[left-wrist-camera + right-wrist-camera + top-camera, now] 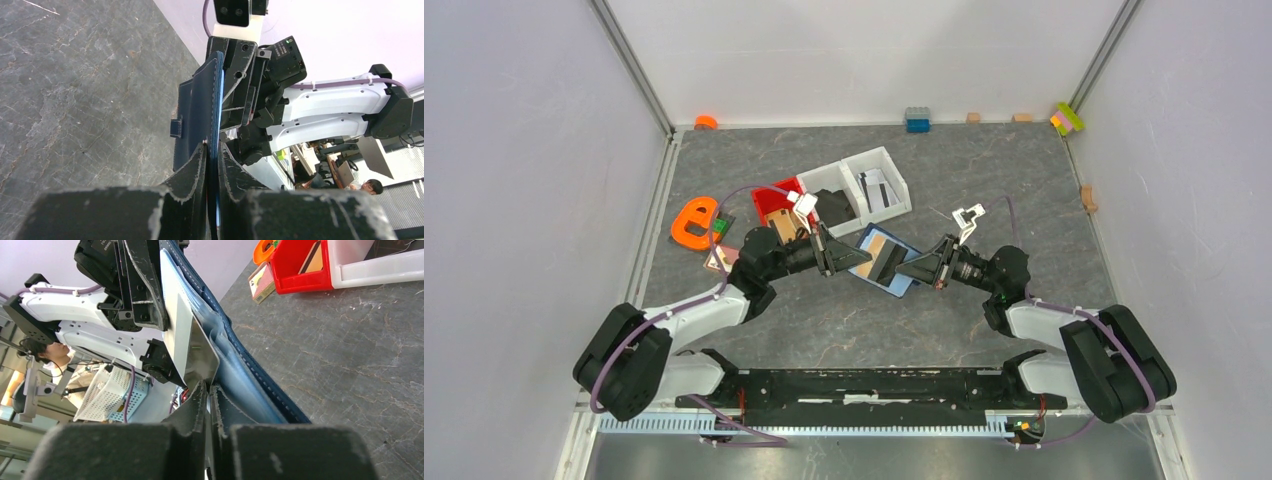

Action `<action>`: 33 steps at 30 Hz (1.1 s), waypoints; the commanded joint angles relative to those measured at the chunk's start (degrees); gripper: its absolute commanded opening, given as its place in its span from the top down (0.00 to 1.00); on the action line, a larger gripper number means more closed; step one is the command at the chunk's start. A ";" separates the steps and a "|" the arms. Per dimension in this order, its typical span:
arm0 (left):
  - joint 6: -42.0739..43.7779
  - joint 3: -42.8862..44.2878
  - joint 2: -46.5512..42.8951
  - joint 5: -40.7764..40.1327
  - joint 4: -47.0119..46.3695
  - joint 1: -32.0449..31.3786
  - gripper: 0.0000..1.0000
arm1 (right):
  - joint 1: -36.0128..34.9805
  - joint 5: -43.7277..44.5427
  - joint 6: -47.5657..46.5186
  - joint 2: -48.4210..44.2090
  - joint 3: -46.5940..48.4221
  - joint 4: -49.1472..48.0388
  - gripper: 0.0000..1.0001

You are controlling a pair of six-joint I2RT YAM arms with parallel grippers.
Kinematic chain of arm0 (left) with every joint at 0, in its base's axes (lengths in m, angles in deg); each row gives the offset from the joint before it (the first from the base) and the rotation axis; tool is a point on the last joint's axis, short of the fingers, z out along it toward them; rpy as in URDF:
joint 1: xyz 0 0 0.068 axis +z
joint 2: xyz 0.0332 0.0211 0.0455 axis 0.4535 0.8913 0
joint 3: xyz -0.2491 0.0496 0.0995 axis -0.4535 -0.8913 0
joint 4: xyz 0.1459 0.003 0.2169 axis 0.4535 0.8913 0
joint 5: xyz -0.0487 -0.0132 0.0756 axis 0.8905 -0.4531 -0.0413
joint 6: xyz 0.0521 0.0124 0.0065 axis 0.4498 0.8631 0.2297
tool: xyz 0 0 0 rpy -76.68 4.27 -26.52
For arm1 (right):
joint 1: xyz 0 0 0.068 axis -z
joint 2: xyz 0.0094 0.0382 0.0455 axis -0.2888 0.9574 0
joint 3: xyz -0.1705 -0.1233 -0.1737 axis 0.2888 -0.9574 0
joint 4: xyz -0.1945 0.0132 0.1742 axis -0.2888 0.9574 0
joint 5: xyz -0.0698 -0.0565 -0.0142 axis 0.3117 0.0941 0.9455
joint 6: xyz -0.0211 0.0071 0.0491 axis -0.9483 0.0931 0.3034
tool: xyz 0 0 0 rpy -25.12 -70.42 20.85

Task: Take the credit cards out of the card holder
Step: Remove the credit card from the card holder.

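Note:
The card holder (876, 268) hangs open above the table's middle, navy outside (192, 117) and light blue inside (235, 372). My left gripper (212, 147) is shut on the holder's edge, gripping from the left (861, 260). A silvery credit card (187, 337) sticks out of an inner pocket. My right gripper (207, 385) is shut on that card's near corner, coming in from the right (906, 270). In the top view a brown piece (879, 245) also shows inside the holder.
A white two-part bin (894, 170) behind the holder has flat cards (876, 187) in it. A red bin (774, 195) and an orange piece (692, 222) lie to the left. Small blocks (917, 120) line the back wall.

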 commanded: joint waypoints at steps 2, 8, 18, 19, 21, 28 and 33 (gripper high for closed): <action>-3.96 0.75 0.00 1.96 -7.80 -0.04 0.98 | 0.42 0.82 1.42 -0.07 0.07 -6.16 0.67; -10.60 0.63 4.32 6.00 -18.78 -0.17 0.98 | 0.43 0.15 5.21 1.93 -0.66 -13.28 0.55; -15.14 1.67 9.10 8.32 -25.39 -0.92 0.98 | 0.25 -1.04 13.49 5.53 -1.68 -27.77 0.81; -14.92 1.57 8.84 8.06 -25.08 -0.92 0.98 | 0.26 -1.04 14.08 5.93 -1.68 -28.55 0.86; -14.19 1.21 7.92 7.38 -23.87 -0.64 0.98 | 0.33 -1.05 14.46 6.31 -1.72 -29.01 0.95; -14.02 -4.46 0.75 1.67 -21.27 5.44 0.98 | 1.78 0.18 12.67 5.30 -2.66 -26.05 1.00; -7.46 -6.36 -8.03 -5.66 -6.63 7.95 0.98 | 2.61 1.63 6.38 2.58 -2.39 -15.16 1.00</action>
